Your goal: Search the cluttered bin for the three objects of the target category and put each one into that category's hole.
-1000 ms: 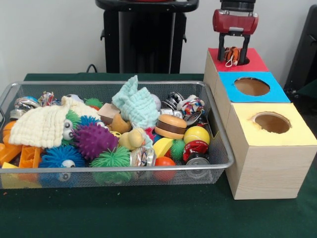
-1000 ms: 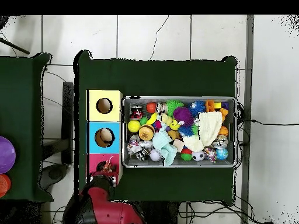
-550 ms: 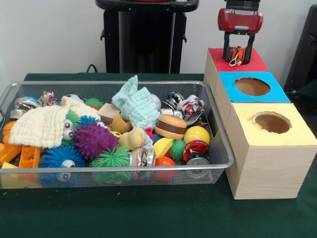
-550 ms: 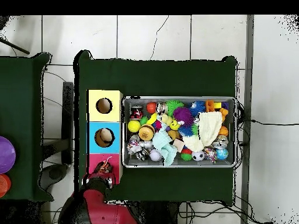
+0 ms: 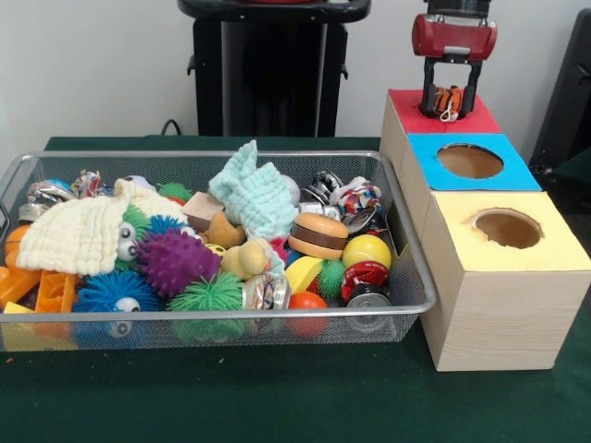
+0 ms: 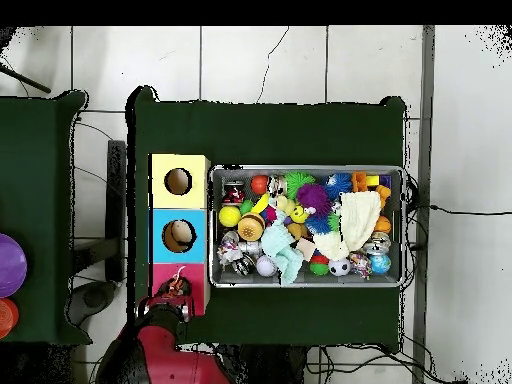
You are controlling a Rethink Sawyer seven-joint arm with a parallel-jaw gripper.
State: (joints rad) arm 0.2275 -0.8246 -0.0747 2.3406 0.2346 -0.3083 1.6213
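Note:
My gripper hangs over the red-topped box at the far end of the row of boxes, shut on a small orange and white rope toy that sits between its black fingers. In the overhead view the gripper and the toy lie over the red box, and they hide its hole. The wire bin beside the boxes is full of toys, among them a multicoloured rope toy at its right end and another at the far left.
A blue-topped box and a yellow-topped box with round holes stand in line with the red one. Something pale lies in the blue box's hole. Cloths, spiky balls, cans and a toy burger crowd the bin.
The gripper has shifted a little right over the red box, and the rope toy has moved along with it.

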